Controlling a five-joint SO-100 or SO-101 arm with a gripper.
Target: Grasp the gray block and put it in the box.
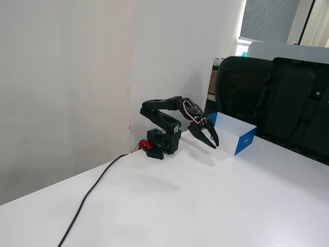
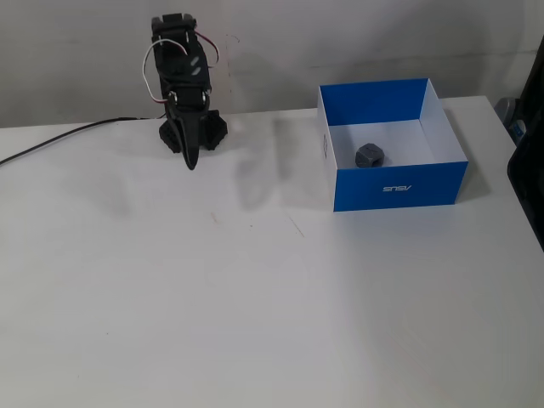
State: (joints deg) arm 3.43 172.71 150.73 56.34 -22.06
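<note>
- The table (image 2: 255, 323) is a smooth, matte white slab, bare across its near part in both fixed views; a thin black cable (image 1: 90, 193) trails over it toward the arm's base.
- The box (image 2: 399, 183) is shallow, square-cornered cardboard, open at the top. Its near wall is glossy blue with small white lettering, its inside floor is white, and its inner back wall is blue.
- Lying on that white floor, left of middle, is the gray block (image 2: 369, 155), a small dull cube with softened corners, apart from every wall.
- In a fixed view from the side, the same box (image 1: 241, 140) shows a white top edge and a blue end; its contents are hidden there.
- The gripper (image 1: 212, 140) is black hard plastic, tapering to pointed tips angled down over the table, well clear of the box. Its fingers (image 1: 216, 141) stand slightly parted with nothing between them.
- Behind, the folded black arm (image 2: 183, 68) carries looping white and red wires.
</note>
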